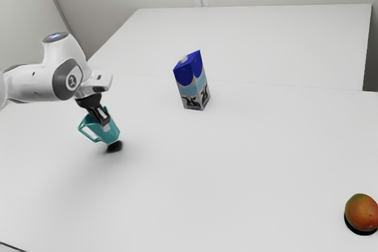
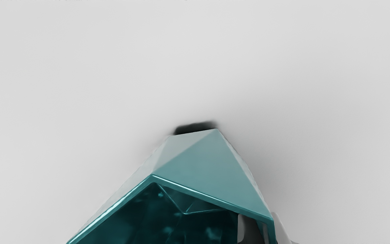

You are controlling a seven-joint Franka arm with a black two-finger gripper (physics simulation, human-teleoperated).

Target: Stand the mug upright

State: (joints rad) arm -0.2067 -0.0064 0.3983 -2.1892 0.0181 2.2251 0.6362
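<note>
**Mug [image 1: 107,136] pinched aslant, low at the table [image 1: 236,169]**

The gripper [image 1: 106,126] is nearly closed on its wall, one finger inside, one outside. Whether the base touches down is unclear. Good practice: level it slowly, seat the base flat, then release. Count: one mug, one carton [image 1: 193,82], one mango [image 1: 361,212].

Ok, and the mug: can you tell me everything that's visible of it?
The mug is teal, glossy and faceted, perhaps glazed ceramic, with an angular rim and a handle toward the exterior view's left. It tilts, mouth upward, near a dark shadow; whether its base touches the table is unclear. The gripper pinches its wall, one finger inside, one outside.
</note>
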